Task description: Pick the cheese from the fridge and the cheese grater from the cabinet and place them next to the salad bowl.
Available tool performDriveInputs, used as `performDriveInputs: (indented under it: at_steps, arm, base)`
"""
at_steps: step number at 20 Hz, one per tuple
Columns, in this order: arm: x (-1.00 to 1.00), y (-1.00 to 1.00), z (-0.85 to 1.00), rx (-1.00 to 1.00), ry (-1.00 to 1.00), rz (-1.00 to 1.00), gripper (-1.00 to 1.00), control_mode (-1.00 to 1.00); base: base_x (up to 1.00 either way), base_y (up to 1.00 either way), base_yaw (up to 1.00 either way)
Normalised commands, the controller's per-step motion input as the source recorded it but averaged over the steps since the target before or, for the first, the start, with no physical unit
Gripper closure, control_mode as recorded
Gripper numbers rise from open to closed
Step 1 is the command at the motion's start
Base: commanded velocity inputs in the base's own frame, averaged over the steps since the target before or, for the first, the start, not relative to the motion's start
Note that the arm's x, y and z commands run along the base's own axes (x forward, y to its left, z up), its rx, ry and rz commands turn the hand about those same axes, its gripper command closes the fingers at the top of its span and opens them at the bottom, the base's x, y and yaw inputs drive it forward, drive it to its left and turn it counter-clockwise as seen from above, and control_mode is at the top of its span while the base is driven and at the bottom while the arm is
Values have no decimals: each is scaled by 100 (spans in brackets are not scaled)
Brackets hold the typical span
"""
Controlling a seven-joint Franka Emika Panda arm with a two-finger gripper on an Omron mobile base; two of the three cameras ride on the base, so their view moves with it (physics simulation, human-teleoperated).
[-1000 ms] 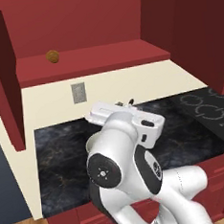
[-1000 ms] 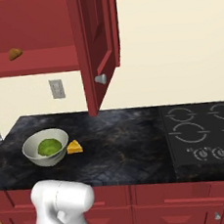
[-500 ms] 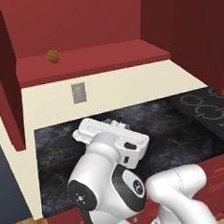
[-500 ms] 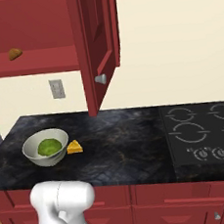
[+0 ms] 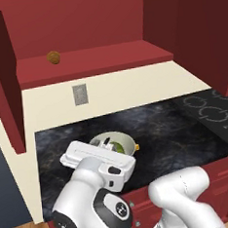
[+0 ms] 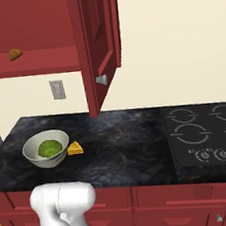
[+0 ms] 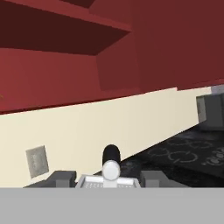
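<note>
In the left base view the arm covers the near half of the salad bowl point(image 5: 110, 140), and of the cheese point(image 5: 137, 146) we see just a sliver at the bowl's right. We cannot make out what the brown round thing point(image 5: 53, 57) on the cabinet point(image 5: 94, 64) shelf is. The stove top point(image 6: 207, 135) is cut off by the right edge in the right base view. In the hand view the cheese grater point(image 7: 111, 172) between the pincer's fingers point(image 7: 61, 178) shows only its handle and top rim.

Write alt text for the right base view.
An off-white salad bowl with green lettuce sits on a black counter, a yellow cheese wedge beside it. Above hangs an open red cabinet; a stovetop lies at right.
</note>
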Motion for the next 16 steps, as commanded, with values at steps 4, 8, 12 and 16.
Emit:
performDriveInputs:
  at_steps: [4, 8, 12, 16]
  arm:
    - [8, 13, -43, -8, 12, -5, 100, -100]
    - [21, -11, -38, -10, 10, -6, 100, -100]
    - [1, 35, -10, -4, 1, -6, 100, -100]
    - [35, 1, -29, -9, -2, -6, 100, -100]
  base:
    - [0, 0, 0]
    - [0, 0, 0]
    - [0, 0, 0]
    - [0, 0, 0]
